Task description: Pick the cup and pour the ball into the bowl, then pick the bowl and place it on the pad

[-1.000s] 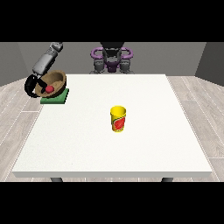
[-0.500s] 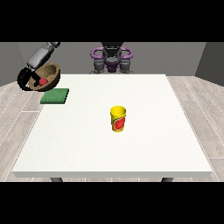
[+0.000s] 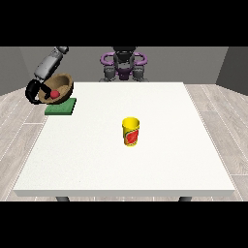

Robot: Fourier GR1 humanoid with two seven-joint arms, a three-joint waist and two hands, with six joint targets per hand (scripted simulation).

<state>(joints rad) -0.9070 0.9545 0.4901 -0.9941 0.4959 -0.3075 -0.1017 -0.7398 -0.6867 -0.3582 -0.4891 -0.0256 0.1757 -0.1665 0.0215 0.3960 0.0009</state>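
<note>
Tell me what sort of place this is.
Probably a bare test room for a tabletop handling trial: a large white table on a wood-plank floor, plain grey walls, and only a yellow cup, wooden bowl and green pad.

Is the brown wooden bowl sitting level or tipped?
Tipped. The brown wooden bowl leans toward the view's left, its inside and a red ball showing, held above the green pad.

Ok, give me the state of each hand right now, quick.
Hand at the view's left: shut on the bowl, holding it tilted above the pad, ball inside.
Hand at the view's right: not in view.
</note>
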